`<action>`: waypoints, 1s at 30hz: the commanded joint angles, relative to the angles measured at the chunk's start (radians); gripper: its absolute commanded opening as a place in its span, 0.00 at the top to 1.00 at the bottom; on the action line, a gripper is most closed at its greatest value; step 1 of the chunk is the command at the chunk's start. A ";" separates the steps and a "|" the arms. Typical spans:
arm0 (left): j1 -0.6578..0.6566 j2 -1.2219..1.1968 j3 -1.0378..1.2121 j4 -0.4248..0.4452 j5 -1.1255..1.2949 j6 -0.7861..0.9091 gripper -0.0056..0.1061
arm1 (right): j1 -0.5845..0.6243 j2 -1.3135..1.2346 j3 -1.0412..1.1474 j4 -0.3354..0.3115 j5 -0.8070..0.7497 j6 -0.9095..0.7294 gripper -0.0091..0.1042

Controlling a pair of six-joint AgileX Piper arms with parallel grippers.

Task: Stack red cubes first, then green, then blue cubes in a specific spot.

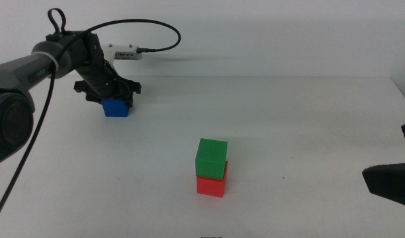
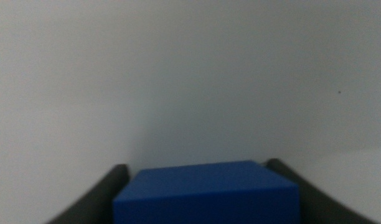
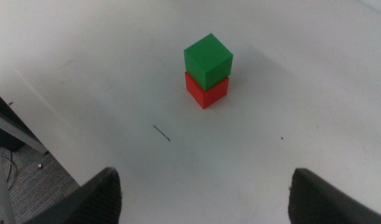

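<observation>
A: Two cubes stacked already, you see that? green (image 1: 212,158) sits on red cubes (image 1: 210,186), mid-table, green's edges a bit off-square from the red below. Same stack shows in the right wrist view, green (image 3: 208,60) on top, red (image 3: 206,90) mostly covered, only its two side faces visible.

B: And blue cubes (image 1: 116,108)?

A: Far left of the table (image 1: 288,119), well apart from the stack. Your left gripper (image 1: 112,98) is down over it. Middle view hides the cube's top under the dark jaws, so you only get the front face. Left wrist view is blurry, but the blue (image 2: 206,193) sits between the two jaws, one dark jaw close on each side. Its lower part is cut off by the frame edge.

B: Clamped or not?

A: You can't tell. Jaws look nearly on the cube's sides, contact not readable through the blur. Can't tell if it's lifted off the table either.

B: Right gripper (image 3: 206,193)?

A: Waiting at the right edge, jaws spread wide, nothing between them. Middle view shows only dark pieces of it, cropped. A cable (image 1: 133,30) loops behind the left arm to a small white box (image 1: 125,51), label unreadable.
</observation>
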 commanded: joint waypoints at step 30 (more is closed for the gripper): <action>-0.577 -0.871 0.664 0.331 -0.090 -0.620 0.96 | -0.005 -0.005 -0.023 -0.003 -0.056 -0.013 0.28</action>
